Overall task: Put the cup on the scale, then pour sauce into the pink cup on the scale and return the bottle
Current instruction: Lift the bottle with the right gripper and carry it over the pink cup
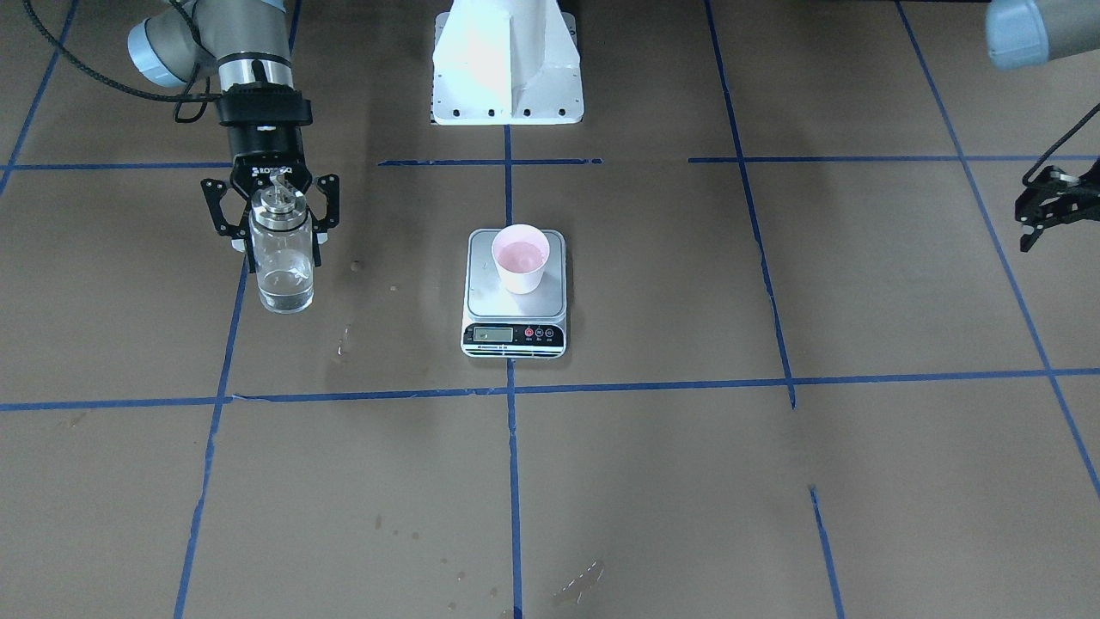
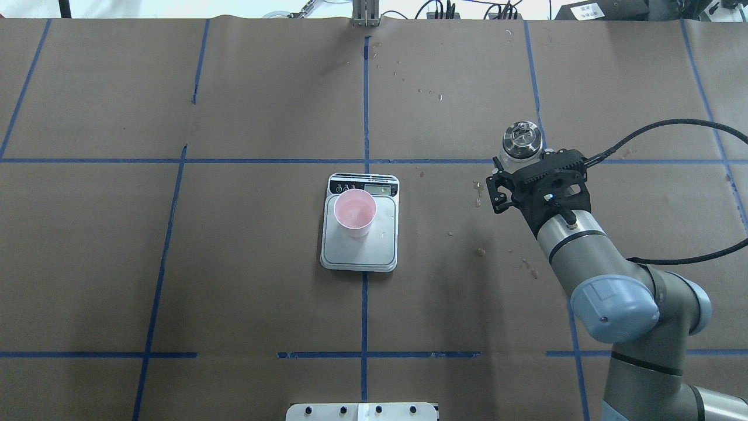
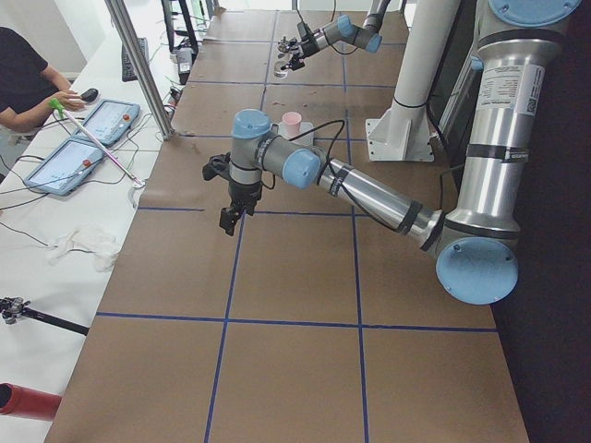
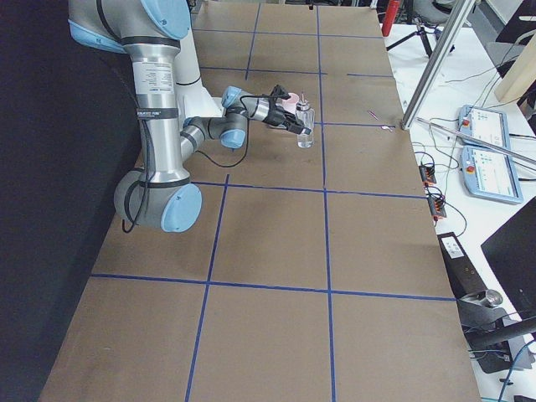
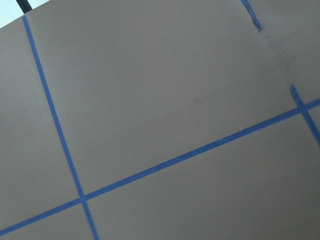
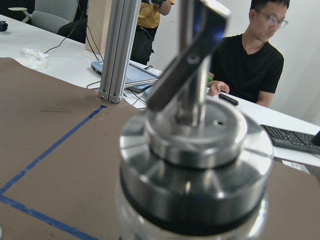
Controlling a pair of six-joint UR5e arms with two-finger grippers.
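Observation:
The pink cup [image 1: 521, 256] stands upright on the silver platform of the scale [image 1: 494, 297], also shown in the overhead view as the cup [image 2: 354, 211] on the scale [image 2: 374, 251]. The clear glass bottle [image 1: 284, 266] with a silver collar and spout is held upright above the table, well to the robot's right of the scale. A little clear sauce [image 1: 285, 292] lies in its bottom. My right gripper [image 1: 281, 243] is shut on the bottle near its shoulder. The collar [image 6: 195, 150] fills the right wrist view. My left gripper [image 1: 1031, 211] hangs open and empty, far off on the other side.
The white robot base [image 1: 507, 60] stands behind the scale. Blue tape lines cross the brown table. Small wet spots [image 2: 479, 193] lie between the scale and the bottle. An operator [image 6: 252, 55] sits beyond the table's far edge, with tablets [image 3: 83, 138] nearby.

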